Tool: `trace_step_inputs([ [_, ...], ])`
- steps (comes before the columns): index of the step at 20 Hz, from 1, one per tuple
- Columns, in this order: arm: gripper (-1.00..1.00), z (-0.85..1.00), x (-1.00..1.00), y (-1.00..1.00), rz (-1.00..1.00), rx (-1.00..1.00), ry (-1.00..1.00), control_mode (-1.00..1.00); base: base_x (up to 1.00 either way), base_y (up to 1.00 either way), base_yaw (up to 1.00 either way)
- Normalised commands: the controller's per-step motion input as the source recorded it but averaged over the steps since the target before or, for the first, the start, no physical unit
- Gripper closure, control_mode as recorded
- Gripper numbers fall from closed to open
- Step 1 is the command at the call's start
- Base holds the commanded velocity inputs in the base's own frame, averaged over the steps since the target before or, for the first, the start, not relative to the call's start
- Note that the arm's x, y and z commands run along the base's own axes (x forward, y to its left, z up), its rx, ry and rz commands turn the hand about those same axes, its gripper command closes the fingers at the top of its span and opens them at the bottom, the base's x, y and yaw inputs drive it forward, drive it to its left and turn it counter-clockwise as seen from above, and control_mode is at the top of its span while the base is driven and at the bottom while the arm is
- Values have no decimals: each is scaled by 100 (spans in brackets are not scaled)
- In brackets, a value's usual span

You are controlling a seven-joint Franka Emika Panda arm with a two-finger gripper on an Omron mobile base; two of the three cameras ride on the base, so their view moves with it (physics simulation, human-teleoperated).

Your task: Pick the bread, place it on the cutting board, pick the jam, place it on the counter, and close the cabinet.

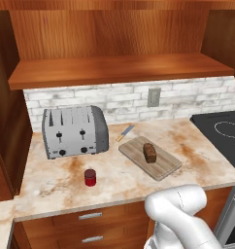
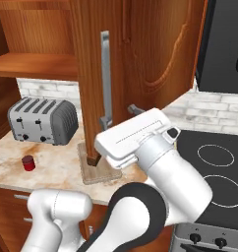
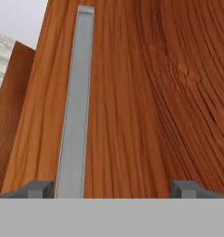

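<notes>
- Gripper (image 3: 111,187) spread wide in the hand view, facing the cabinet (image 3: 132,115) door close up; silver bar handle (image 3: 76,106) running lengthwise just inside the left-hand tip.
- Left base view: bread (image 1: 149,152) lying on the cutting board (image 1: 163,168), roughly at its middle.
- Jam (image 1: 90,177) standing upright on the table (image 1: 56,182), in front of the toaster (image 1: 75,131) and well apart from the board.
- Small knife (image 1: 125,132) flat on the table between toaster and board, near the brick wall.
- Open cabinet shelf (image 1: 114,70) above, stove (image 1: 226,131) at the right edge.
- Right base view: gripper (image 2: 134,109) hard against the cabinet (image 2: 140,59) door, beside the lower end of the vertical handle (image 2: 105,74); door swung out over the table and covering much of the cutting board (image 2: 99,176).
- Jam (image 2: 28,163) on the table (image 2: 52,167) at left, in front of the toaster (image 2: 41,120).
- Stove (image 2: 214,167) to the right of the arm.
</notes>
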Motion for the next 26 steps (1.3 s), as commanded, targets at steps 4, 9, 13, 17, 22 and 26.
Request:
trace_step_inputs([
  [4, -100, 0, 28, 41, 5, 0, 0, -100, 0, 0, 0],
  [9, -100, 0, 29, 34, 4, 0, 0, -100, 0, 0, 0],
  [13, -100, 0, 32, 33, 4, 0, 0, -100, 0, 0, 0],
  [17, -100, 0, 35, 35, 3, 0, 0, -100, 0, 0, 0],
  [22, -100, 0, 38, 39, 3, 0, 0, -100, 0, 0, 0],
  [26, -100, 0, 33, 51, 1, 0, 0, -100, 0, 0, 0],
])
